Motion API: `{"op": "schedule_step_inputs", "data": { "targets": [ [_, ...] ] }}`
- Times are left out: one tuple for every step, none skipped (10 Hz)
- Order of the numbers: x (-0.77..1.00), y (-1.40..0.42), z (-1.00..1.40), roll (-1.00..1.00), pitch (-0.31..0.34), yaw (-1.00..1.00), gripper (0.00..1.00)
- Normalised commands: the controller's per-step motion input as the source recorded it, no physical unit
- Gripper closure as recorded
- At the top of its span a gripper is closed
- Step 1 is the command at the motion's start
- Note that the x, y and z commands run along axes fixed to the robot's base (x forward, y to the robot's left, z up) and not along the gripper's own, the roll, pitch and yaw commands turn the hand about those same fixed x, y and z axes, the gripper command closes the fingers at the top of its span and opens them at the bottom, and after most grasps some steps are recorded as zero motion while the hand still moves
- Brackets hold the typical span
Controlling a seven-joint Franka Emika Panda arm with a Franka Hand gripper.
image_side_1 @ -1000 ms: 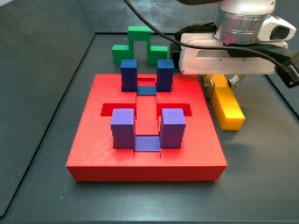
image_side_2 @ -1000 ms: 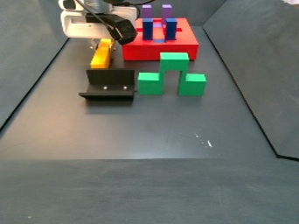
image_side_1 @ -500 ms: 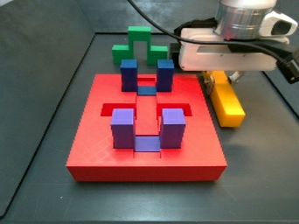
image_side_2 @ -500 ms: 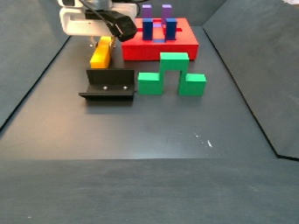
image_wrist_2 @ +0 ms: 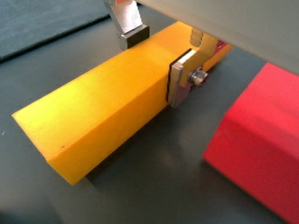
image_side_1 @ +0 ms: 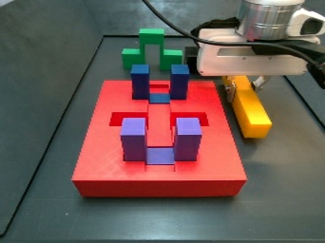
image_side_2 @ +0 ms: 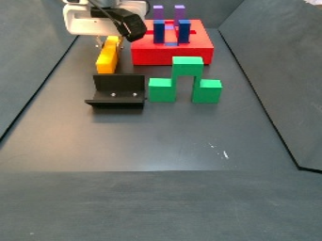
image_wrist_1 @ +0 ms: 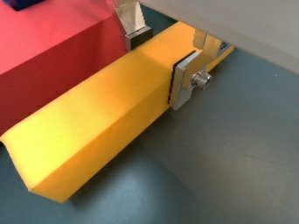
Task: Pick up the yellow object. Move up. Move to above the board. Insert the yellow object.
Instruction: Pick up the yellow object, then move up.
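The yellow object (image_side_1: 252, 109) is a long yellow-orange bar held just above the dark floor, right beside the red board (image_side_1: 127, 163). It also shows in a side view (image_side_2: 108, 58). My gripper (image_side_1: 241, 85) straddles the bar's middle. In both wrist views (image_wrist_1: 160, 61) (image_wrist_2: 158, 59) one pad (image_wrist_1: 183, 80) lies flat on the bar's side. The opposite fingertip (image_wrist_1: 136, 35) meets its other edge next to the board (image_wrist_1: 47, 44). The jaws look shut on the bar. The board bears blue-purple upright blocks (image_side_1: 188, 138).
A green stepped block (image_side_1: 150, 47) stands behind the board. In a side view, green blocks (image_side_2: 186, 68) sit in front of the board and the dark fixture (image_side_2: 117, 92) stands just in front of the bar's end. Walls ring the floor.
The bar's near end has shifted slightly away from the board. The gripper has stayed in almost the same place.
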Motion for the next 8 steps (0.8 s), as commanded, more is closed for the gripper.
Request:
{"op": "schedule_step_inputs", "data": {
  "targets": [
    [0.0,0.0,0.0,0.0,0.0,0.0,1.0],
    [0.0,0.0,0.0,0.0,0.0,0.0,1.0],
    [0.0,0.0,0.0,0.0,0.0,0.0,1.0],
    [0.0,0.0,0.0,0.0,0.0,0.0,1.0],
    [0.0,0.0,0.0,0.0,0.0,0.0,1.0],
    [0.0,0.0,0.83,0.0,0.0,0.0,1.0],
    [0.02,-0.03,0.86,0.0,-0.018,-0.01,1.0],
    [-0.02,-0.02,0.52,-0.02,0.0,-0.01,1.0]
  ]
}}
